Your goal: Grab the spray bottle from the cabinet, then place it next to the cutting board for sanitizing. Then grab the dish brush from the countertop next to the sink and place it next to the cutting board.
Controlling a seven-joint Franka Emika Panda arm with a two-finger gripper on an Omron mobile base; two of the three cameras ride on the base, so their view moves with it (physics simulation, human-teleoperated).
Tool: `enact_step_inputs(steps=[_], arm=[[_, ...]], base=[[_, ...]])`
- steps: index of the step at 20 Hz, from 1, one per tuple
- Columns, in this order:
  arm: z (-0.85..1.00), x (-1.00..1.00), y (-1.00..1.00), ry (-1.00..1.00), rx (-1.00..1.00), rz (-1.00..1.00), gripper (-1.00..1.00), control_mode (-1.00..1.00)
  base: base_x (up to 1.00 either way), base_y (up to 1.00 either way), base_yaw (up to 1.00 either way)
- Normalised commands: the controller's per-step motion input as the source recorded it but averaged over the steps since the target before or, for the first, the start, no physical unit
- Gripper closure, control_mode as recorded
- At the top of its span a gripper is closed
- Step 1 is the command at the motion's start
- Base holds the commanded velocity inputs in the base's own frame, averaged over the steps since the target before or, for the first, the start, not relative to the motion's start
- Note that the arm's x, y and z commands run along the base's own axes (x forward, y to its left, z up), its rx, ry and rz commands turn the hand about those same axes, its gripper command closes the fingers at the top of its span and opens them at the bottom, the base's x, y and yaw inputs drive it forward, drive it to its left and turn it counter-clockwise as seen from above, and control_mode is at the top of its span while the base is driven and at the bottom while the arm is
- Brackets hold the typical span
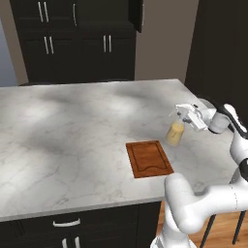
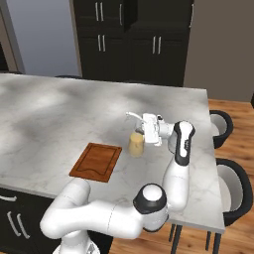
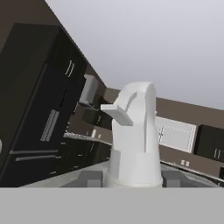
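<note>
While held: spray bottle [image 1: 175,133], upright, base on or just above the island slab [image 1: 72,131], just beside the cutting board's [image 1: 148,158] far right corner.
Gripper [image 1: 186,115]: fingers part-open, clamped on the sprayer head.
Backdrop: dark cabinet [image 1: 72,38].

You wouldn't have found anything to read here, honestly. The spray bottle [image 1: 175,131] had no label or brand on it, the cutting board [image 1: 148,158] was plain wood, and the cabinet [image 1: 72,38] fronts carried no writing.
</note>
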Motion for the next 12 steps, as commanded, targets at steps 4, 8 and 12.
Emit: enact_step_inputs(steps=[4, 8, 12], arm=[[-1.0, 0.0, 0.25, 0.03, -0.1, 0.04, 1.0, -1.0], [-1.0, -0.03, 0.17, 0.0, -0.09, 0.06, -1.0, -1.0], [-0.66, -0.28, 0.02, -0.03, -0.02, 0.06, -1.0, -1.0]], base=[[0.0, 0.0, 0.0], [0.0, 0.0, 0.0], [0.0, 0.0, 0.0]])
